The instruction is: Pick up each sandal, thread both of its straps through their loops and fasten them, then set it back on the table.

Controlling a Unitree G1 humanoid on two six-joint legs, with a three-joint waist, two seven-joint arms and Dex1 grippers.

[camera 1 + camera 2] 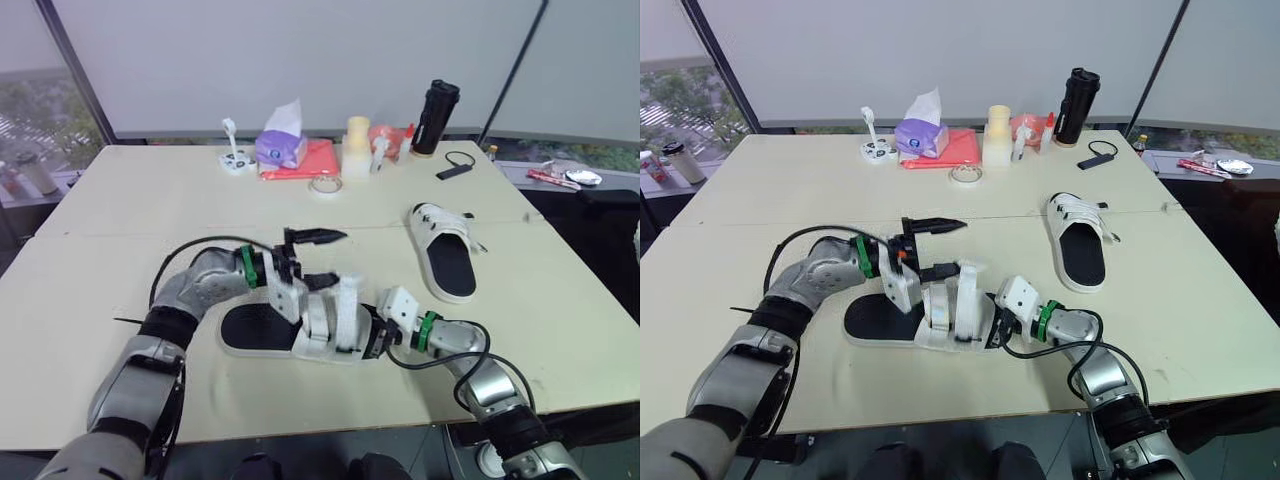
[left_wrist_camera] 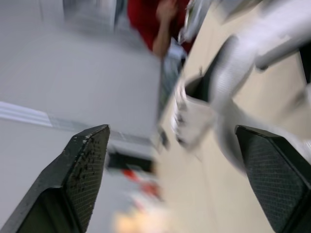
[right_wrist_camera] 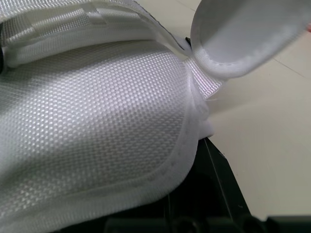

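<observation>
Hovering over the near sandal (image 1: 255,330) at the table's (image 1: 150,200) front edge, the left gripper (image 1: 338,257) is spread wide, empty. At its strap end presses the right gripper (image 1: 378,338); grip cannot be told. By the right edge lies the second sandal (image 1: 447,262).

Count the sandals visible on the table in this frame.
2. The near sandal lies close to the robot, between the left gripper and the right gripper, its straps standing up. The far sandal lies farther back on the right, apart from both arms. None seems hidden.
</observation>
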